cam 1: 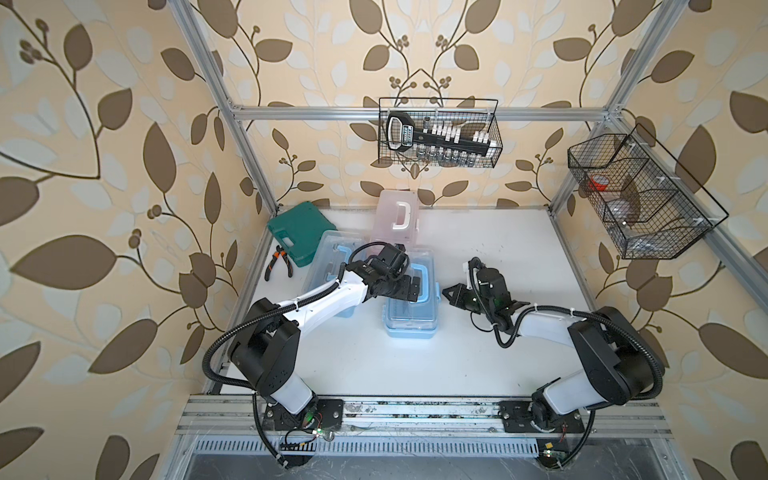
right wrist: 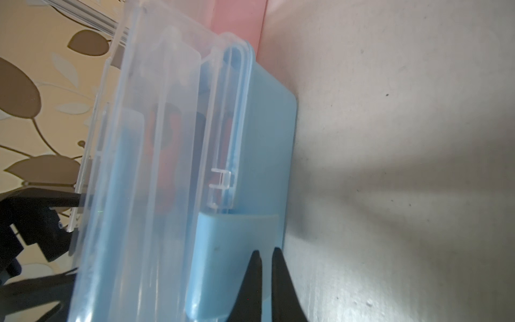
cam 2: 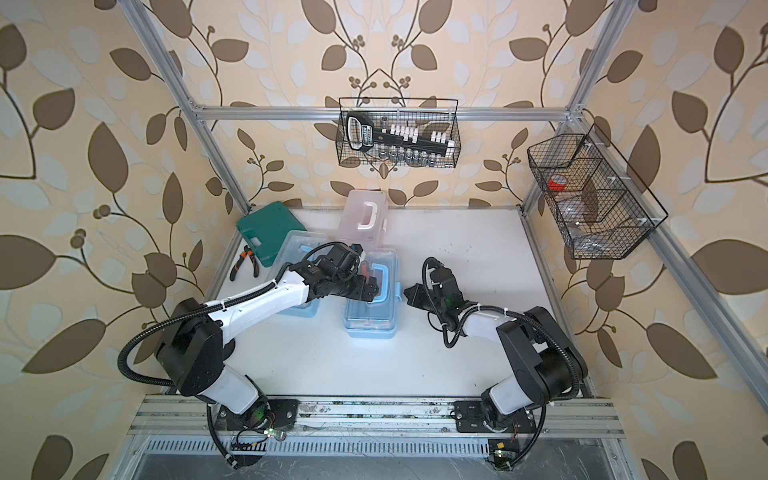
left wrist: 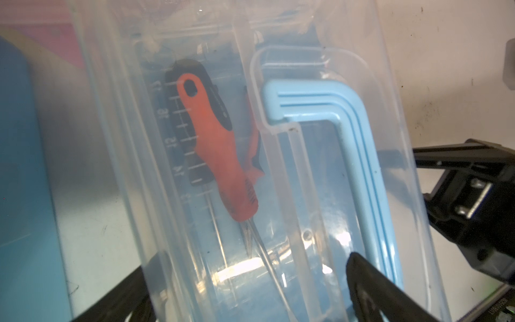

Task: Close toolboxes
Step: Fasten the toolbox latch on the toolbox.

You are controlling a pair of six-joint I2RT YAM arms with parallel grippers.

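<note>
Attention is falling on the near blue toolbox, which is sitting about mid-desk, while the pink toolbox is lying at the back edge and the second blue toolbox is lying toward the left edge, partly hidden by your left arm. Your left gripper is hanging fully released, its fingers spread across the clear lid; contact I cannot confirm. Your right gripper is clenched on nothing, its tips pointing at the blue latch on the box's right side. I am judging this box light, thin-walled and slick, with a lid likely flexing under load and a screwdriver lying loose inside. You should be pressing the flat lid beside the handle and pushing the latch at its free edge, since a sideways shove risks sliding the whole box.
</note>
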